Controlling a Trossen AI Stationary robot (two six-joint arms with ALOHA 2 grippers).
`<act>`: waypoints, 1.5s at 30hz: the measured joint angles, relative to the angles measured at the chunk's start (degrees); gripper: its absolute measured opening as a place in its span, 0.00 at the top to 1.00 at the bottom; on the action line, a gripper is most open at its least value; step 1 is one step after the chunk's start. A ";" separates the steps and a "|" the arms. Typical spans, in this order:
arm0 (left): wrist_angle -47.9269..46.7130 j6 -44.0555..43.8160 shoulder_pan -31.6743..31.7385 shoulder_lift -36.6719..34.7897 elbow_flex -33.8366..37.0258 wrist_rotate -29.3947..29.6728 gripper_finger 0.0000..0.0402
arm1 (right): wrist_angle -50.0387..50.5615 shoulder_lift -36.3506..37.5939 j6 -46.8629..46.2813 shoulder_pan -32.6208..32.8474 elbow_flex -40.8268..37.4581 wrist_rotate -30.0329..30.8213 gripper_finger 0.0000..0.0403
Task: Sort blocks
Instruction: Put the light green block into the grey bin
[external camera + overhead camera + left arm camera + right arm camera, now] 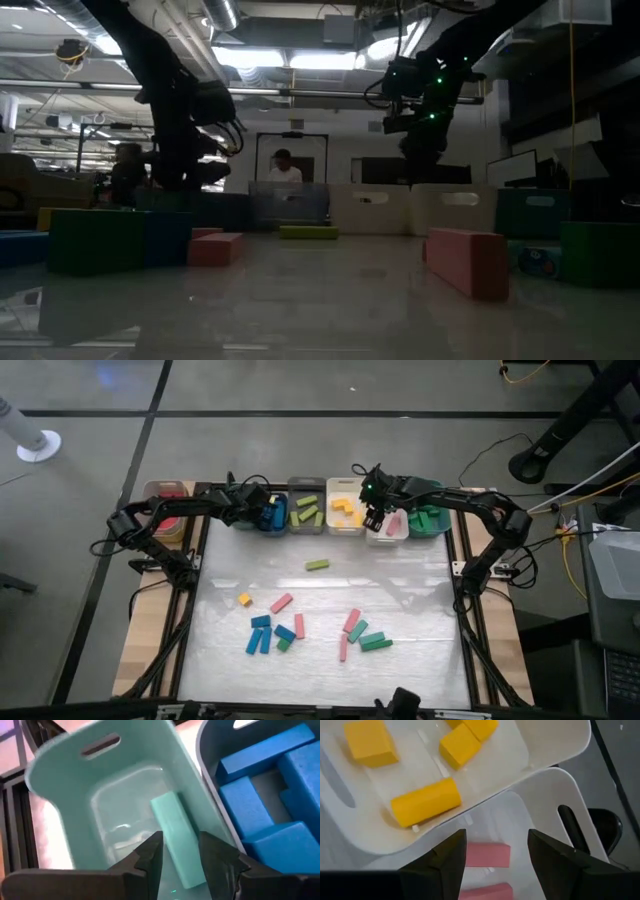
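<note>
Teal block (175,832) lies in the teal bin (60,765), long axis running away from the left gripper (181,854); jaws straddle its near end, part-open, grip not confirmed. Right gripper (496,854) is spread, empty, over the white bin (555,785); pink blocks (487,855) lie crosswise between its jaws.

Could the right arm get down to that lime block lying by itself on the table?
Probably yes. The lime block lies alone on bare table, nothing beside or over it. The right gripper hovers open and empty over the white bin just behind it, while the left gripper is off over the teal bin.
</note>
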State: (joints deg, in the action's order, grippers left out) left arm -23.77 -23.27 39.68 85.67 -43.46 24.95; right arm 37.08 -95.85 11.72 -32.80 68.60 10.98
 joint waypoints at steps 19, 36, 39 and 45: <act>0.00 3.82 -0.32 -10.73 -2.84 0.07 0.72 | -1.35 7.91 3.11 10.61 0.05 -12.09 0.48; -1.10 6.99 -12.39 -10.73 -2.84 -10.12 0.72 | -19.38 -8.77 7.03 21.31 0.00 -15.16 0.48; -1.05 6.74 -15.61 -10.73 -2.84 -10.12 0.72 | -21.66 -11.04 7.09 21.31 0.02 -21.07 0.48; -1.00 5.03 -20.46 -10.73 -2.84 -10.03 0.72 | -25.58 -14.75 6.81 21.31 0.02 -23.67 0.48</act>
State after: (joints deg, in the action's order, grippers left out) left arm -24.77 -18.24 19.22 74.94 -46.30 14.92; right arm 11.50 -110.60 18.53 -11.49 68.62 -12.69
